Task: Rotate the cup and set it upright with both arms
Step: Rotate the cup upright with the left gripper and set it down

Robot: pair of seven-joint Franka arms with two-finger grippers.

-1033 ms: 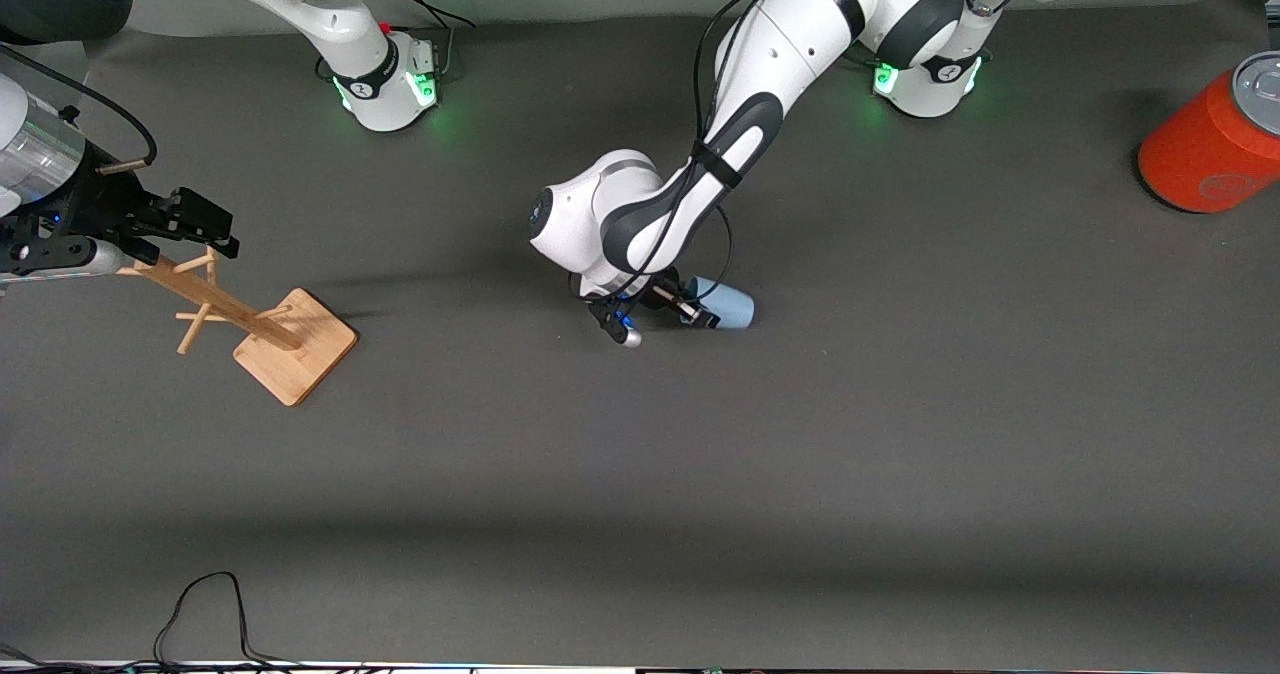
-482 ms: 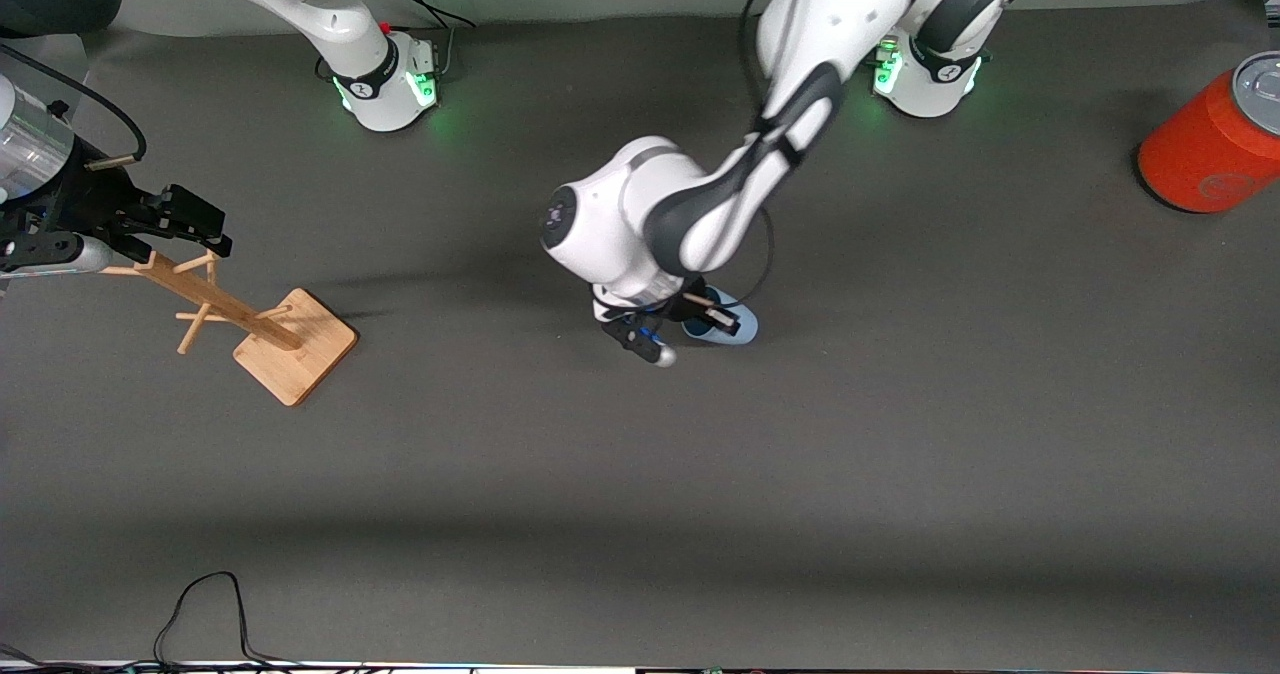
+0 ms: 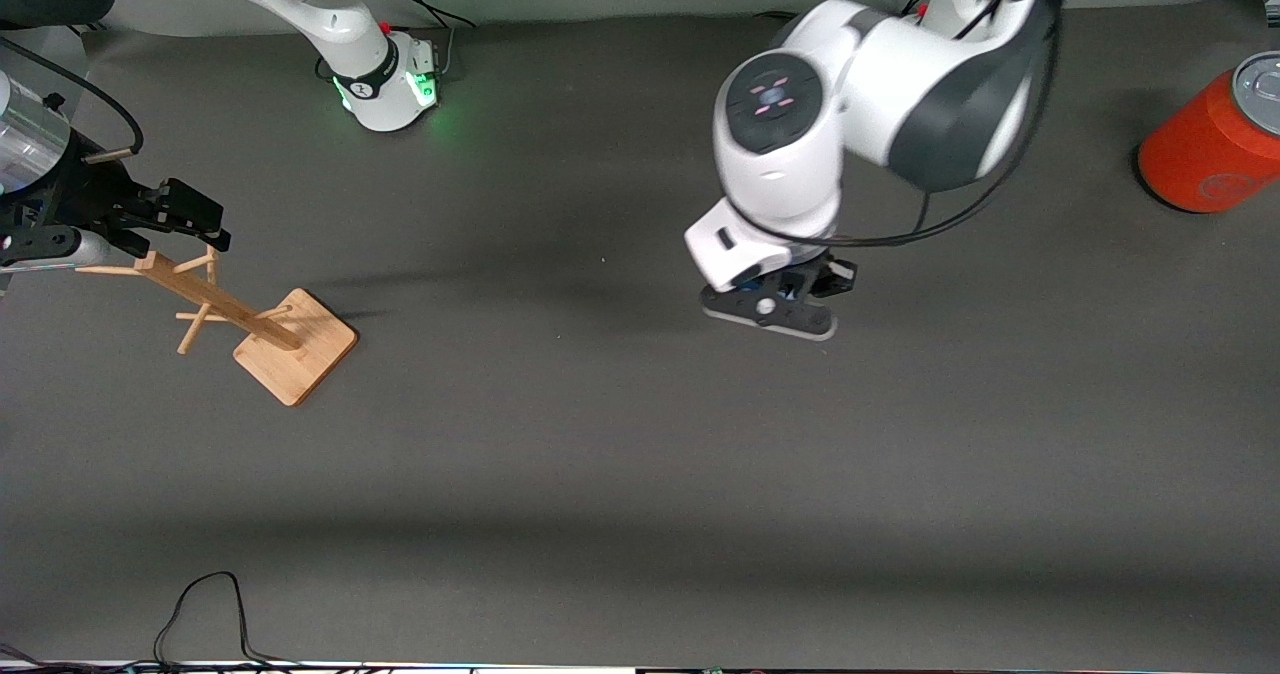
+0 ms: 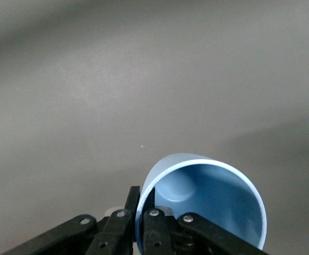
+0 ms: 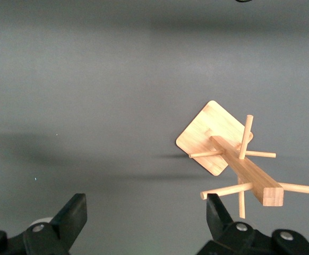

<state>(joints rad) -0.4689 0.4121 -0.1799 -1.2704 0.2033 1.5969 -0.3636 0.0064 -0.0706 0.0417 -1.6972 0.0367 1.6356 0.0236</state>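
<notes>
Lifted off the table since a second ago, the small pale-blue handleless cup (image 4: 205, 204) hangs pinched by its rim in the left gripper (image 3: 790, 299), ready for rotating; the right gripper (image 5: 146, 218) waits, jaws apart, over the wooden peg rack (image 3: 255, 319).

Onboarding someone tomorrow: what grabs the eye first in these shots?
The left arm's bulky wrist over mid-table, its left gripper shut on the rim of the pale-blue cup, whose open mouth faces the wrist camera. Next, the wooden peg rack toward the right arm's end, with the open right gripper waiting above it. The orange can sits at the left arm's end.
</notes>
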